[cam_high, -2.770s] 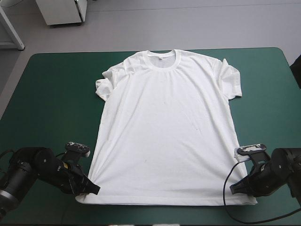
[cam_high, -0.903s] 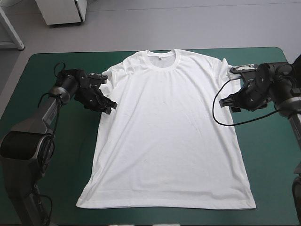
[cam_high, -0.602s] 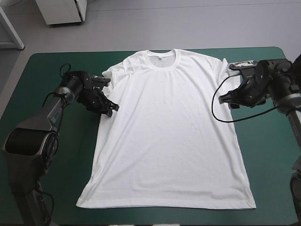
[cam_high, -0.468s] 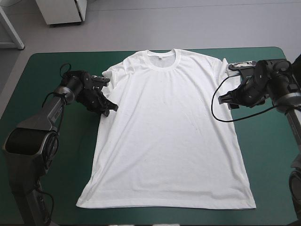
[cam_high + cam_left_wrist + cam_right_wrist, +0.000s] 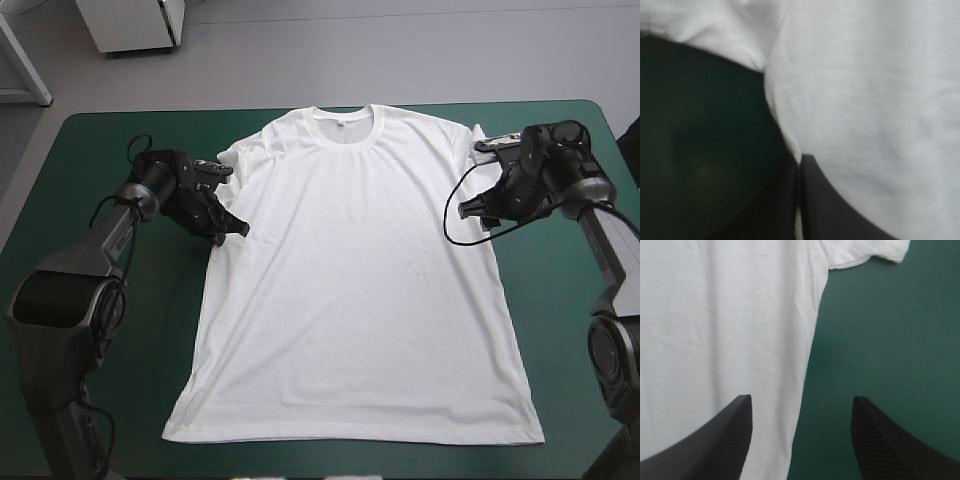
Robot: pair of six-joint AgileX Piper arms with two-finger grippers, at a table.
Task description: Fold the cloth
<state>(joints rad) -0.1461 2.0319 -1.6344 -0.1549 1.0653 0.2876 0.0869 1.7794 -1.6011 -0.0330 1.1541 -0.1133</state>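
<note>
A white T-shirt [image 5: 350, 280] lies spread flat, front up, in the middle of the table's teal-green cover [image 5: 100, 140], its collar [image 5: 350, 122] toward the far edge and its hem [image 5: 350, 436] close to the near edge, both short sleeves out to the sides. The left gripper [image 5: 234, 229] sits low at the shirt's left side seam, just below the left sleeve [image 5: 225, 165]. In the left wrist view its black fingers [image 5: 840, 210] are pressed together into a single point at the cloth's edge, a thin white sliver showing between them, so they appear to be pinching the T-shirt [image 5: 865, 100] right at the armpit. Across the garment, the right gripper [image 5: 466, 210] hangs at the right side seam below the right sleeve [image 5: 490, 160]. The right wrist view shows its fingers [image 5: 730, 440] spread wide, one over the white cloth [image 5: 725, 315] and the other over the bare cover [image 5: 890, 340], with the shirt's edge running between them. The fingers hold nothing.
</note>
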